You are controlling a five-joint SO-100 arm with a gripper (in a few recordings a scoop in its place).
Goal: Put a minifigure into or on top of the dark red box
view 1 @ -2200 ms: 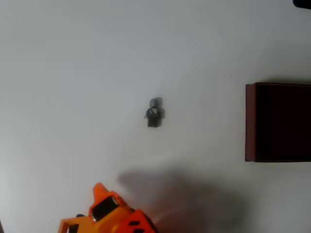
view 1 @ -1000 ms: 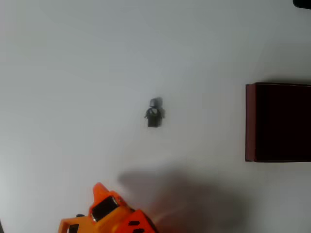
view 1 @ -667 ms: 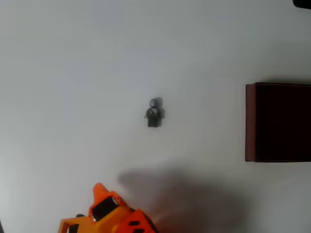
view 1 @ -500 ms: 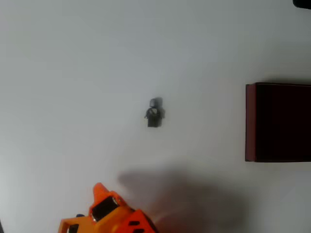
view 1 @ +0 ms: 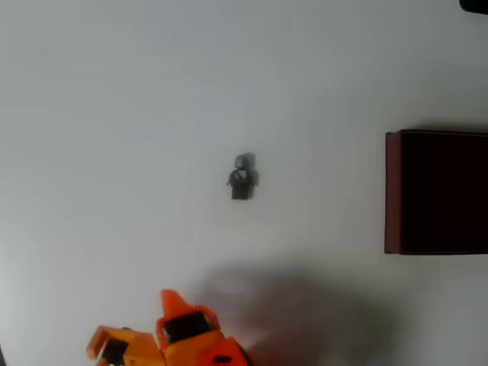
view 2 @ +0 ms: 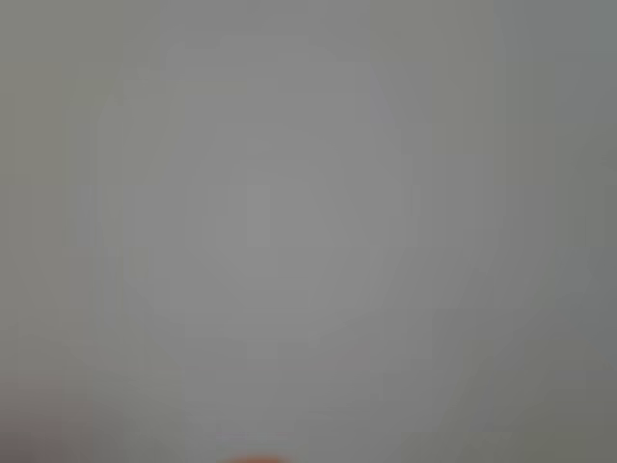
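Observation:
In the overhead view the minifigure (view 1: 241, 177), tiny, dark-bodied and grey-headed, lies alone on the white table near the middle. The dark red box (view 1: 393, 191) stands at the right edge, thin maroon walls around a nearly black inside, partly cut off by the frame. My orange gripper (view 1: 131, 319) is at the bottom edge, well below and left of the minifigure. One pointed finger (view 1: 169, 299) aims up, the other finger (view 1: 97, 341) is spread off to the left, and nothing is between them. The wrist view is a blurred grey surface.
The arm's soft shadow (view 1: 297, 305) falls on the table to the right of the gripper. A small dark object (view 1: 474, 4) sits at the top right corner. White table (view 1: 114, 114) surrounds the minifigure on all sides.
The gripper shifted slightly right and its fingers spread apart, one swinging out to the left. The minifigure and box stayed put.

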